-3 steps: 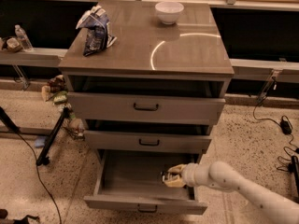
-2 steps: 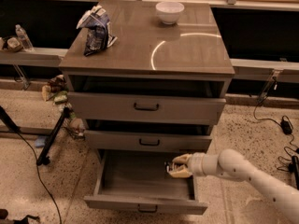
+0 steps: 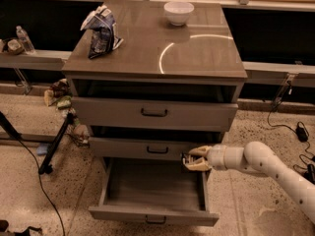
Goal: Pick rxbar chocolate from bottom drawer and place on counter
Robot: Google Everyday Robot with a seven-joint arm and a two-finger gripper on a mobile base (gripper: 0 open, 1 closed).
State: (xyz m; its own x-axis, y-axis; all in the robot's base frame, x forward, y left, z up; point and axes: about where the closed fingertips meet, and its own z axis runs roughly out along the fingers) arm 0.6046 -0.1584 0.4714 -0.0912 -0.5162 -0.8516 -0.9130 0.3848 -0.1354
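Observation:
The bottom drawer [image 3: 152, 214] is pulled open, and its grey wood-grain floor shows bare. My gripper [image 3: 192, 159] reaches in from the right and hangs above the drawer's back right corner, level with the middle drawer's front. Its pale fingers [image 3: 199, 152] are closed on a small dark flat thing, the rxbar chocolate [image 3: 186, 160], most of it hidden by the fingers. The counter [image 3: 197, 48] is the glossy grey-brown cabinet top above, with a curved light reflection.
A blue-and-white chip bag [image 3: 102, 31] lies at the counter's back left and a white bowl [image 3: 178, 12] at the back. The top drawer [image 3: 155, 113] and middle drawer [image 3: 147, 149] stand slightly out. Cables and clutter lie on the floor to the left and right.
My gripper has risen out of the bottom drawer with the dark bar, from near the drawer floor up to the height of the middle drawer's front.

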